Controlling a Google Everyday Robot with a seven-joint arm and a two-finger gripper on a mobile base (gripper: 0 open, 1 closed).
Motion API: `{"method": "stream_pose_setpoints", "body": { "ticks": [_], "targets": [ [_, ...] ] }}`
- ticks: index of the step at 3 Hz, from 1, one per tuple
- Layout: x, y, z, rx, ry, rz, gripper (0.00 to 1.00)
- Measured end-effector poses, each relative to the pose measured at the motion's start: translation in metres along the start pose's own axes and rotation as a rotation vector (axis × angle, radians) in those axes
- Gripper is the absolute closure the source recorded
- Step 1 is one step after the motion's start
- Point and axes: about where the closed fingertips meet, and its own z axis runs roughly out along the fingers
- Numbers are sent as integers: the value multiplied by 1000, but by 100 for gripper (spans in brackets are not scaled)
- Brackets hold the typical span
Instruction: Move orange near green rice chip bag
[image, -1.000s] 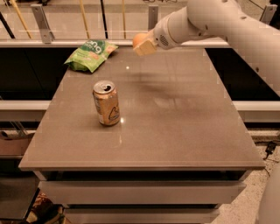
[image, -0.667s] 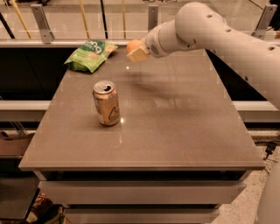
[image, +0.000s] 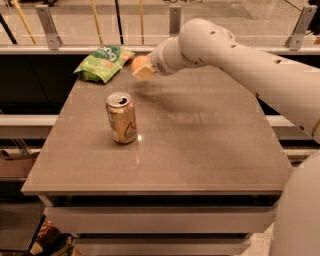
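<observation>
The green rice chip bag lies at the table's far left corner. My gripper is just right of the bag, above the far part of the table, and is shut on the orange, which shows as a round orange shape between the pale fingers. The white arm reaches in from the right. The orange is a short way from the bag's right edge, held off the tabletop.
A tan-and-orange drink can stands upright on the brown table, left of centre, nearer than the bag. A railing with posts runs behind the table. The table's edges drop off on all sides.
My gripper has moved left with the orange, from near the table's far middle to close beside the chip bag. The can and bag have not moved.
</observation>
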Motion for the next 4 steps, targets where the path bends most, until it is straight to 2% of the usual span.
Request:
{"method": "stream_pose_setpoints", "body": {
  "ticks": [2,4],
  "targets": [
    [0,21,28,-38,34,-45,100],
    [-6,20,38,-52,29,-58,100]
  ]
}}
